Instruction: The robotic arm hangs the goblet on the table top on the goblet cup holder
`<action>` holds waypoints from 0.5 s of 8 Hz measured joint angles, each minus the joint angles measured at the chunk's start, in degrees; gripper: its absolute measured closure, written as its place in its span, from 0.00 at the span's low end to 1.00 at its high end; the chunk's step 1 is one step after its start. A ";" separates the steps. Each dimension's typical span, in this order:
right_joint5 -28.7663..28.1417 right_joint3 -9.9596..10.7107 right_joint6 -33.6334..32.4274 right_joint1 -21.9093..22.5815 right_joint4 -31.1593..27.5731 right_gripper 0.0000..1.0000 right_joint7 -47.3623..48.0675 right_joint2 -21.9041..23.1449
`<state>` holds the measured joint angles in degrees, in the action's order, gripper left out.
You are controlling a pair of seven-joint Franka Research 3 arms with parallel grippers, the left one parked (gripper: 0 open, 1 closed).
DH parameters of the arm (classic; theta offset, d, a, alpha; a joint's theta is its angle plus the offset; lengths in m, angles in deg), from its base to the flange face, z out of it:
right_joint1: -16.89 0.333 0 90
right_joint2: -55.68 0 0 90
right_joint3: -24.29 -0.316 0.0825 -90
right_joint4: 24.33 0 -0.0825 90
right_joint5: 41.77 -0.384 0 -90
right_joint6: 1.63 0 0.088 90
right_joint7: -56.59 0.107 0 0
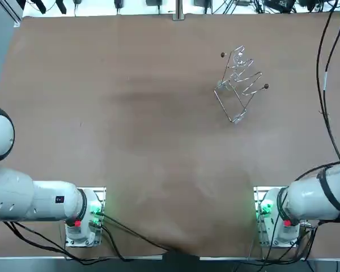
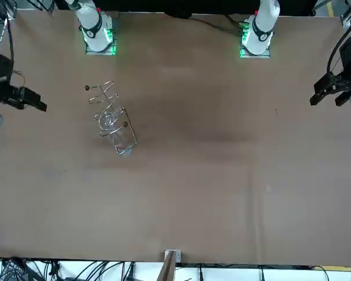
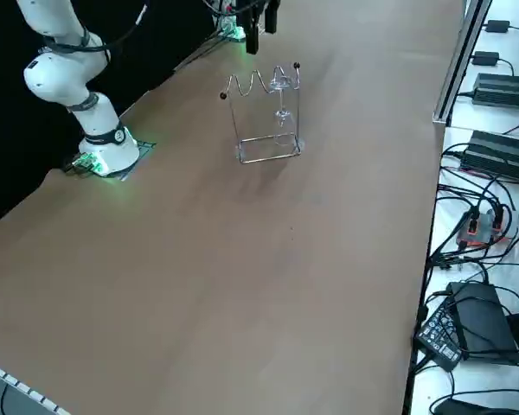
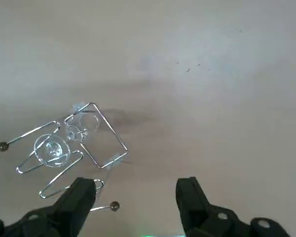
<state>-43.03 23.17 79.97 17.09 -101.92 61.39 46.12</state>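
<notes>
Ahead of the right gripper [image 4: 135, 185], fingers spread and empty, clear glass goblet [image 4: 52, 148] hangs foot-up, stem vertical, in thin wire cup holder [image 4: 110, 126], apart from and beyond one finger. Brown table [image 1: 130, 141] holds no other glass; task looks complete.

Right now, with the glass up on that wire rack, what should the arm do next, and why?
Probably just draw the right gripper back toward its base. The goblet already hangs from the wire holder, and the gripper is open, empty and clear of both, so nothing seems left to grasp.
</notes>
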 joint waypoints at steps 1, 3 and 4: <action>1.21 -0.01 0.78 0.10 -2.35 0.00 -0.17 1.95; 2.40 -0.01 3.65 0.13 -8.22 0.00 -0.23 6.57; 2.47 -0.01 3.93 0.13 -10.32 0.00 -0.25 8.64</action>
<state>-40.56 23.16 83.90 17.22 -112.24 61.14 54.76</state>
